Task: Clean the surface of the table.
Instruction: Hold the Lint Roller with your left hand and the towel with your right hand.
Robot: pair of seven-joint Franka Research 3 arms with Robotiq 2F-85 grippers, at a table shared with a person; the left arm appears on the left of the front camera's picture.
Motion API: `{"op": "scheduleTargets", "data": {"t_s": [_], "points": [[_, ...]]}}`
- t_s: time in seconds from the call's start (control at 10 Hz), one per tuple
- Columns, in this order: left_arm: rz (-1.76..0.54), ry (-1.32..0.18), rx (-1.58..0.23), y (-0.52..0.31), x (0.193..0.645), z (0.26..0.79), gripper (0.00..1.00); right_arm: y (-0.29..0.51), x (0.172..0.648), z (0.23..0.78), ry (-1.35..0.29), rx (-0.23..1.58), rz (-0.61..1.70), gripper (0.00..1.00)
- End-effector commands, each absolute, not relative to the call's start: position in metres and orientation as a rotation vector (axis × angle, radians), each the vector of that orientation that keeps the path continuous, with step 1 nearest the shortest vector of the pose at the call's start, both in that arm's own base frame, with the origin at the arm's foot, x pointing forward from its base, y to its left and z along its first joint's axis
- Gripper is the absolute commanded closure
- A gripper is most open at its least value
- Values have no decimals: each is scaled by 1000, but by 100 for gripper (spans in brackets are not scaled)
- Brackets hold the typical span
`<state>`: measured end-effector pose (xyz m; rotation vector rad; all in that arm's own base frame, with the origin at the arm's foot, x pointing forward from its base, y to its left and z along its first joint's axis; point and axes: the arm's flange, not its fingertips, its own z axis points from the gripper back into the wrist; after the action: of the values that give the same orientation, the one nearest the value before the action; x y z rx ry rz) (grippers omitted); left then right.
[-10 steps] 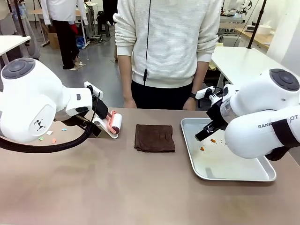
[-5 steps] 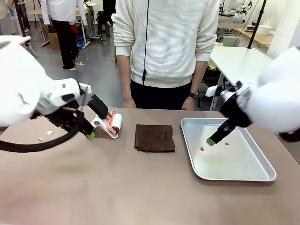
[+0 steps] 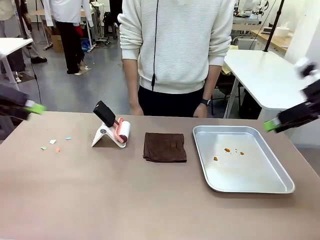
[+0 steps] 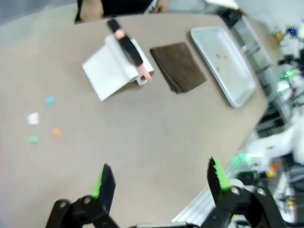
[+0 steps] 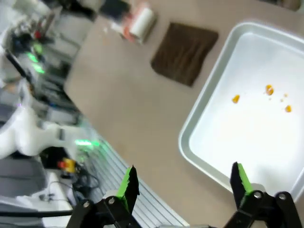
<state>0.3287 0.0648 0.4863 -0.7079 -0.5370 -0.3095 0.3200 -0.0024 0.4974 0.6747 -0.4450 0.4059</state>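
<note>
Left gripper (image 4: 160, 175) spread wide, holding nothing, hovering above the table (image 4: 156, 128); right gripper (image 5: 184, 178) equally wide and empty, silver tray (image 5: 256, 142) at its one o'clock, folded brown cloth (image 5: 185, 52) at twelve o'clock.

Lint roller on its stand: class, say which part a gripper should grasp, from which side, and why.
Probably the black handle, approached from above on the robot's left: it juts up clear of the white stand, while the roll sits low near the cloth.
</note>
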Motion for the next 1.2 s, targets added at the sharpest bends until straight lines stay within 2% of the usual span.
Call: {"op": "scheduleTargets", "data": {"t_s": [0.0,0.1,0.3,0.5,0.7,0.9,1.0,1.1], "points": [[-172,-601,-843,126,272,434,0,-57,231,450,-627,816,281,0],[-68,-634,-887,158,260,418,0,-85,220,442,-657,854,146,0],[54,-689,-985,149,240,396,0,-140,221,425,-667,945,26,0],[199,-694,-1025,96,237,388,0,-178,237,405,-647,992,-108,0],[235,-683,-1082,103,234,367,0,-196,253,383,-626,1007,-207,0],[272,-692,-1069,112,232,360,0,-198,258,379,-643,938,-281,0],[293,-706,-1046,114,234,361,0,-226,256,390,-590,1003,-238,0],[271,-650,-1084,186,308,399,0,-226,256,390,-590,1003,-238,0]]}}
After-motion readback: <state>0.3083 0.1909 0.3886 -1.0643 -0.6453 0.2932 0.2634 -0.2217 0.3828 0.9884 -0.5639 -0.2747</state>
